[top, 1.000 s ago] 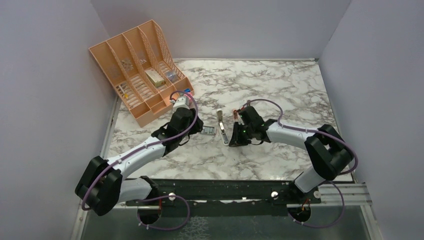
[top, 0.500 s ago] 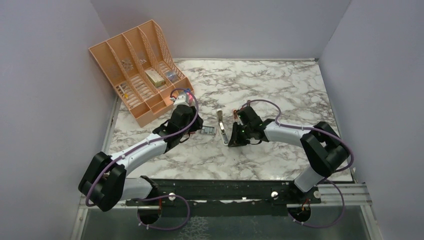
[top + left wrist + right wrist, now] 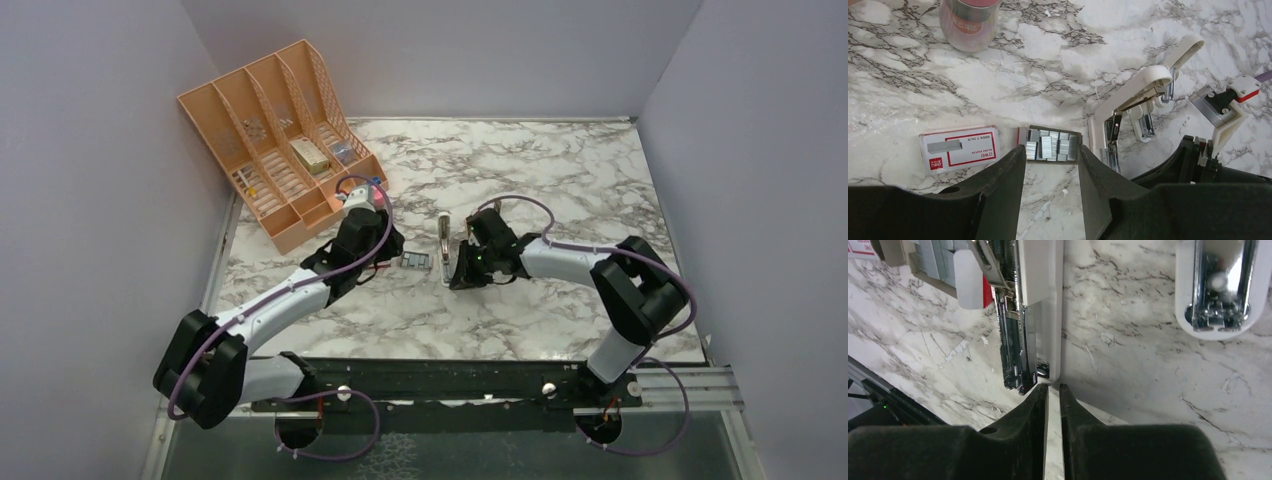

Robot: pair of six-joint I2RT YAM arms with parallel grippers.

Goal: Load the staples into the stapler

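The left arm (image 3: 290, 295) and right arm (image 3: 570, 262) are white tubes between bulky black joint housings. A purple cable (image 3: 520, 203) loops along each, from behind the fingers (image 3: 998, 192) to the base. The fingers are matte black wedges, each with a small round hole. A green light (image 3: 479, 257) glows behind the right pair.

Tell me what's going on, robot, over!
Left tool open, held up short of the staples. Right tool at the open stapler base end, grip unclear. Red-and-white sleeve lies beside the staples, not in the way.
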